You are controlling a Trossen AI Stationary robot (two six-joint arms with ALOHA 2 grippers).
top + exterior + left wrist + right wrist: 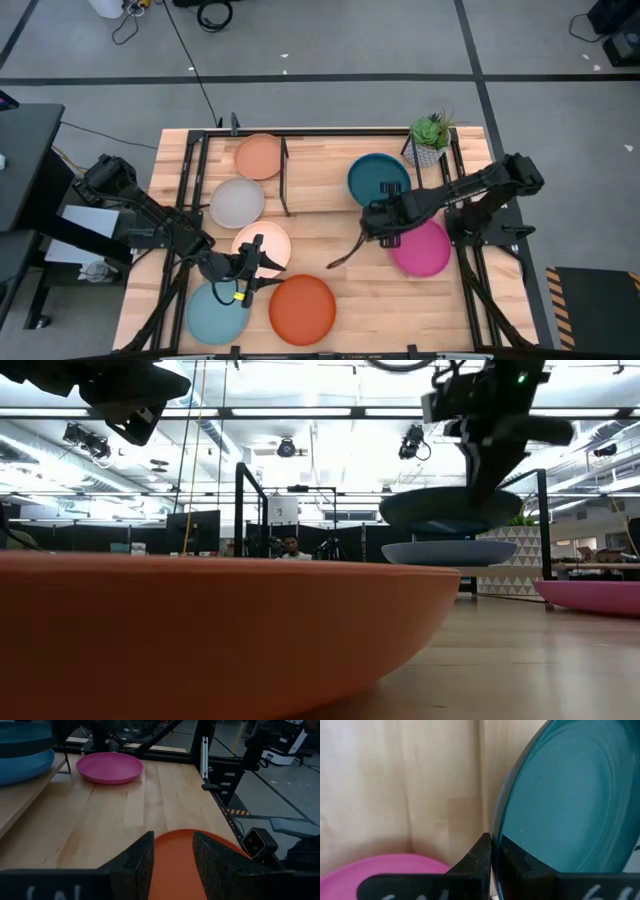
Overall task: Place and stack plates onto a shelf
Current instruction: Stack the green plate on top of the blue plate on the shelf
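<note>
- the orange plate (200, 630) is lying closest to the lens, on the table (350, 290) well in front of the shelf (320, 175), and it is waiting to be moved.
- the left gripper (172, 840) is hovering well above this orange plate's rim on the side toward the shelf, with its fingers spread and nothing between them.
- the right gripper (492, 845) is pinching the rim of the dark teal plate (379, 180) and is holding it over the shelf's right end.
- the bright blue plate (450, 552) is sitting on the shelf directly under the teal one. the teal plate is hanging just above it, and whether they are touching cannot be told.
- the magenta plate (421, 248) is lying on the table just in front of the shelf's right end.
- the peach plate (259, 156) and grey plate (237, 203) are lying just left of the shelf, seemingly on the table rather than on the shelf.
- the cream plate (262, 247) and light aqua plate (215, 312) are lying in front of the shelf's left end, the aqua one farther out.
- judging progress: one plate is looking placed and a second is being stacked, while six are waiting, so the task is looking about a quarter done.
</note>
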